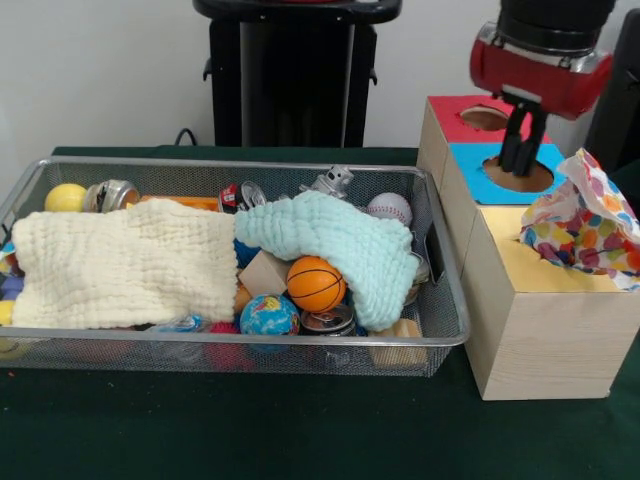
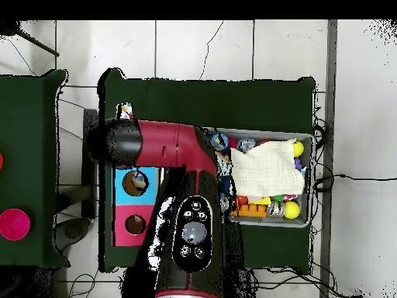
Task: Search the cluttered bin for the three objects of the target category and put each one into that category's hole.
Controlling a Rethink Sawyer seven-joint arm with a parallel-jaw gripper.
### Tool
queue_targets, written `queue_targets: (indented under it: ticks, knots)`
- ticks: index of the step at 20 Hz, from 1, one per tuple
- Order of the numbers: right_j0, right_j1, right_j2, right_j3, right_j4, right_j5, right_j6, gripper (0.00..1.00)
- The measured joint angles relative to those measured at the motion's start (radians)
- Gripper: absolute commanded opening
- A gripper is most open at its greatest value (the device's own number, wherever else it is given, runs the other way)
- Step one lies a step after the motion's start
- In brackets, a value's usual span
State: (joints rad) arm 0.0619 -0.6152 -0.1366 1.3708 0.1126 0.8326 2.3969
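Green cloth underneath; my claw [image 1: 520, 160] hovers clear of the blue hole [image 1: 520, 176], grip state unclear. Going in crooked could catch the rim and shift the wooden box [image 1: 545, 330].

Dark green table cover [image 1: 300, 430] — pink disc [image 2: 14, 223], perhaps

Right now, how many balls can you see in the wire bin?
4. A yellow ball in the far left corner, a baseball at the far right, a basketball and a globe ball near the front. The cloths may hide more.
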Motion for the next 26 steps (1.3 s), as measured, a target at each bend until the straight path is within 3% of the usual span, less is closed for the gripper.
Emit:
queue_targets:
  ticks: [9, 20, 26]
  knots:
    - [-0.017, 0.045, -0.002, -0.023, -0.003, -0.008, 0.0, 0.0]
    - [0.106, 0.018, -0.015, -0.11, 0.001, 0.141, 0.0, 0.0]
    - [0.117, -0.005, -0.015, -0.121, 0.009, 0.163, 0.0, 0.0]
